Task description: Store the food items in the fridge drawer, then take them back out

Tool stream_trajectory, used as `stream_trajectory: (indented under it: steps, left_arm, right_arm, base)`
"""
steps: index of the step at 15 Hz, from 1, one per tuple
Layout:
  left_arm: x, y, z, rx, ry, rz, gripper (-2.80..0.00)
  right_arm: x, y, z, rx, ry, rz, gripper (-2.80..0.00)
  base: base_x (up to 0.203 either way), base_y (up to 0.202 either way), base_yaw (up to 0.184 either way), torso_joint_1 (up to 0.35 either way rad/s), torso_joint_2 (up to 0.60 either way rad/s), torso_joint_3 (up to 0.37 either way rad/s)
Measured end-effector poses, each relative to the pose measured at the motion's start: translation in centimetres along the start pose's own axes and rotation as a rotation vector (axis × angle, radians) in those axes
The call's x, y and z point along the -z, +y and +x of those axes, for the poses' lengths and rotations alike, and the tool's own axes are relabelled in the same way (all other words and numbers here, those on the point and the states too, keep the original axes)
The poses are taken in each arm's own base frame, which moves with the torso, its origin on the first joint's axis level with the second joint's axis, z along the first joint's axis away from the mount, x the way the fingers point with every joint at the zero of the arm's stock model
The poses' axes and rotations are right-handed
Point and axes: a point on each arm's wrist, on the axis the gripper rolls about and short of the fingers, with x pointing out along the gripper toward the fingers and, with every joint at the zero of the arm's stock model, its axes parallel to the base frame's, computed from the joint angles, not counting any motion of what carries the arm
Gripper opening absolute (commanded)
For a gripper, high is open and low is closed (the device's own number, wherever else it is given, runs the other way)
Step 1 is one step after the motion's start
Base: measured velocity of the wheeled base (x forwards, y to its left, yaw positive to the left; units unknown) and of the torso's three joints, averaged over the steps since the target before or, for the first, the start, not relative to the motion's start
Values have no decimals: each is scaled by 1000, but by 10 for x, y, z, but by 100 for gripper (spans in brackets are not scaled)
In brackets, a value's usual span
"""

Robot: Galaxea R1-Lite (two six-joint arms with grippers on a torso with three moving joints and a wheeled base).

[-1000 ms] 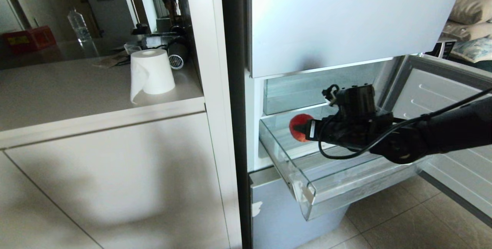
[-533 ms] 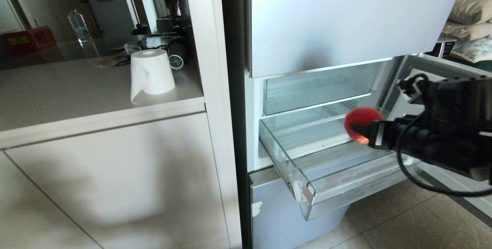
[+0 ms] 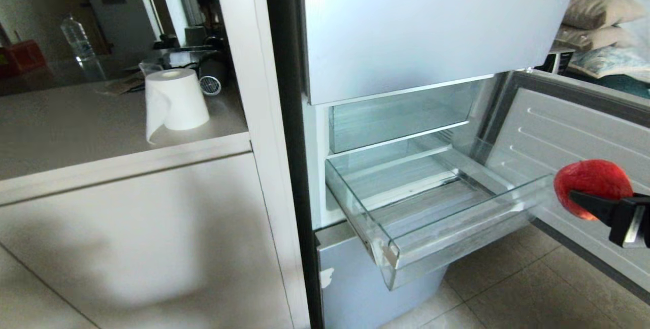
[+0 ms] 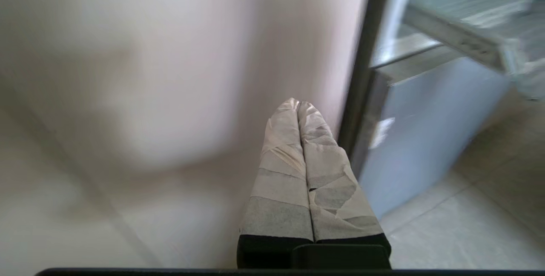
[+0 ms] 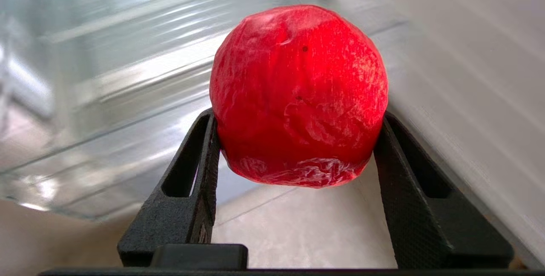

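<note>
Open fridge drawer (image 3: 436, 207) | R pincer (image 5: 298, 139) clamped on red fruit (image 5: 298, 93), outside drawer | L pincer (image 4: 298, 105) together

Fridge drawer (image 3: 436, 207) pulled out below upper bin (image 3: 401, 116), above bottom fridge front (image 3: 365, 278). Apple (image 3: 591, 187) in right claw (image 3: 599, 202), right of drawer, before open fridge door (image 3: 574, 131). Paper roll (image 3: 175, 98) on desk (image 3: 76, 136), left of fridge.
</note>
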Motion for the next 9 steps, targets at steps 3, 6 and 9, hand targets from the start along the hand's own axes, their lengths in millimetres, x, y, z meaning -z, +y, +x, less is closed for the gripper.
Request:
stream_trajectory:
  steps: [3,6,9]
  left_arm:
    - [0,0,0,0,0,0,-280]
    - [0,0,0,0,0,0,-280]
    - [0,0,0,0,0,0,-280]
  right_arm:
    - [2,-4,-15,3,-20,2,-280]
    - [6,-6,-25,4,-40,7,-280]
    - [11,-9,-28,20,-37,11,-280]
  base:
    - [2,10,-174,0,4,3]
    - [1,10,-174,1,2,3]
    - [1,8,-171,3,3,4]
